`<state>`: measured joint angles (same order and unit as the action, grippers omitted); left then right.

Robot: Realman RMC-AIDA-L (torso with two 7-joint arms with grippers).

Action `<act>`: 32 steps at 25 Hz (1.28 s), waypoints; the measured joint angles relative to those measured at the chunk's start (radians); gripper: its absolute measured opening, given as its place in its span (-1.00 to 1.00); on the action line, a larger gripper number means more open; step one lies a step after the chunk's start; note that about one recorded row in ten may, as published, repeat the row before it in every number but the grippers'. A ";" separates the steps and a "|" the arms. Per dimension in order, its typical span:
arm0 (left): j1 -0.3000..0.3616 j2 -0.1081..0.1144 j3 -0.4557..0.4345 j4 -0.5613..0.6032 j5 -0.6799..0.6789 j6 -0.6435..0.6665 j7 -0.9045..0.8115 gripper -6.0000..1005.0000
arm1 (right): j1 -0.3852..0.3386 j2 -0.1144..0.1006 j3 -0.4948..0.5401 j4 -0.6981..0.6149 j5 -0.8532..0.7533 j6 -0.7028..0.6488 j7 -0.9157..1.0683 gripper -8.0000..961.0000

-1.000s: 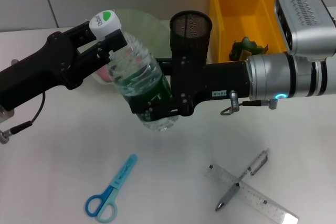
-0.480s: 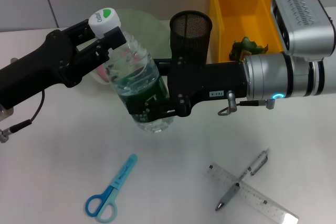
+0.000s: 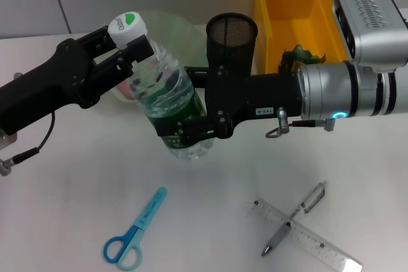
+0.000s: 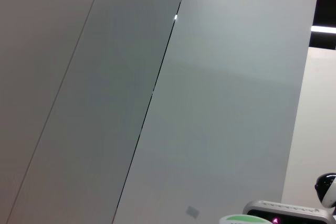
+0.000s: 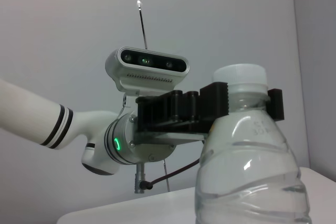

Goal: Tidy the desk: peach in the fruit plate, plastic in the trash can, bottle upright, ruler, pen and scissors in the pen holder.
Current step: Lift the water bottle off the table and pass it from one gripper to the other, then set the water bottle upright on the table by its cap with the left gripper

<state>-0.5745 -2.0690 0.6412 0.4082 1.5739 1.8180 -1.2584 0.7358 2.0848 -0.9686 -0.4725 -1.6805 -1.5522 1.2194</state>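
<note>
Clear plastic water bottle point(image 3: 169, 103), white-capped, hangs tilted just beside the black mesh pen holder point(image 3: 231, 46), left claw point(image 3: 131, 46) pinching its neck, right claw point(image 3: 185, 133) clamping its base. Two grips could fight: uneven release tips it onto the white counter point(image 3: 64, 202).

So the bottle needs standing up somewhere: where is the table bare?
Bare table lies left of the scissors, and between them and the pen crossing the ruler. It is crowded behind, around the pen holder, plate and yellow bin.
</note>
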 joint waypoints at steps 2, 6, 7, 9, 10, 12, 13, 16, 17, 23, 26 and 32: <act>0.001 0.000 0.000 -0.001 0.000 0.002 0.000 -0.13 | -0.003 0.000 -0.003 -0.001 0.000 0.000 0.000 0.64; 0.002 0.000 0.000 -0.002 0.000 0.006 0.000 -0.13 | -0.005 0.000 -0.005 -0.002 0.000 0.002 -0.001 0.70; 0.002 0.000 0.000 -0.002 0.000 0.007 0.000 -0.13 | -0.006 0.000 -0.005 -0.002 -0.001 0.004 -0.001 0.70; 0.003 0.000 -0.002 -0.002 0.000 0.008 0.000 -0.13 | -0.006 0.000 -0.005 -0.002 -0.004 0.008 -0.001 0.71; 0.003 0.000 -0.004 -0.002 0.000 0.010 -0.001 -0.13 | -0.006 0.000 -0.006 -0.004 -0.007 0.012 0.000 0.71; 0.003 0.000 -0.005 -0.002 0.000 0.013 -0.001 -0.13 | -0.007 -0.001 -0.013 -0.006 -0.012 0.023 0.002 0.71; 0.003 0.000 -0.005 -0.002 0.000 0.013 -0.001 -0.13 | -0.007 -0.001 -0.013 -0.006 -0.012 0.023 0.002 0.71; 0.004 0.002 -0.008 -0.002 -0.001 0.022 -0.001 -0.13 | -0.009 -0.001 -0.022 -0.008 -0.013 0.030 0.003 0.71; 0.004 0.002 -0.008 -0.002 -0.001 0.022 -0.001 -0.13 | -0.009 -0.002 -0.028 -0.008 -0.014 0.031 0.004 0.71; 0.001 0.003 -0.009 0.000 -0.009 0.024 -0.011 -0.12 | -0.012 -0.004 -0.047 -0.009 -0.015 0.044 0.007 0.71; 0.001 0.003 -0.009 0.001 -0.013 0.024 -0.012 -0.11 | -0.013 -0.005 -0.063 -0.010 -0.015 0.061 0.008 0.71; -0.006 0.003 -0.009 0.005 -0.015 0.025 -0.023 -0.10 | -0.016 -0.005 -0.095 -0.012 -0.015 0.097 0.011 0.71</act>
<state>-0.5802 -2.0655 0.6320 0.4136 1.5587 1.8429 -1.2810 0.7199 2.0795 -1.0632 -0.4848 -1.6958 -1.4551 1.2301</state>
